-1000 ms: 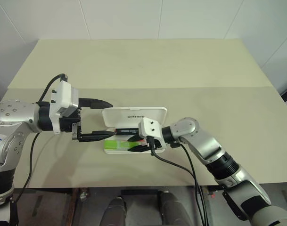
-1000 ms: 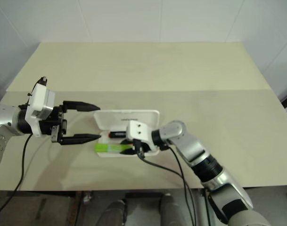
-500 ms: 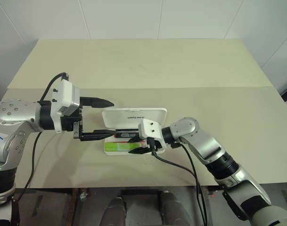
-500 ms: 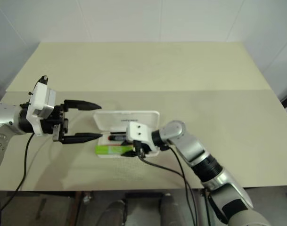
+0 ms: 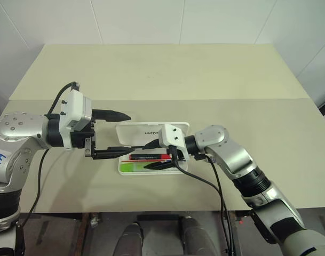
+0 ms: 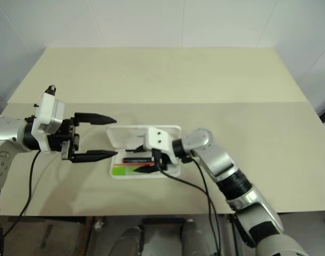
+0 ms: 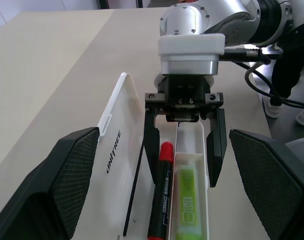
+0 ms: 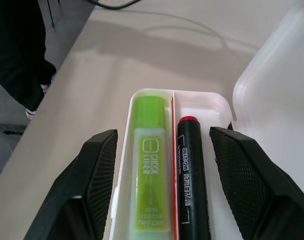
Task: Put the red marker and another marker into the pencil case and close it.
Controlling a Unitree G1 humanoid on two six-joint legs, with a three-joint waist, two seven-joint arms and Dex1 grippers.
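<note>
Right wrist view: red marker (image 8: 193, 170) and green highlighter (image 8: 151, 187) lie inside pencil case (image 7: 117, 150), lid up. Right hand (image 7: 185, 150) spread, empty; left hand (image 5: 115, 133) wide open. Remaining: closing.

Left gripper (image 5: 115, 134) and right gripper (image 5: 155, 154) face each other, jaws spread.

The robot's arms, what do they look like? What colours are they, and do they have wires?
Both arms are shiny silver-grey metal with black bands at the joints. Each wrist carries a white boxy block. The left gripper and the right gripper each have two long black pointed fingers. Black cables loop from both wrists, and the left arm bears blue handwriting.
</note>
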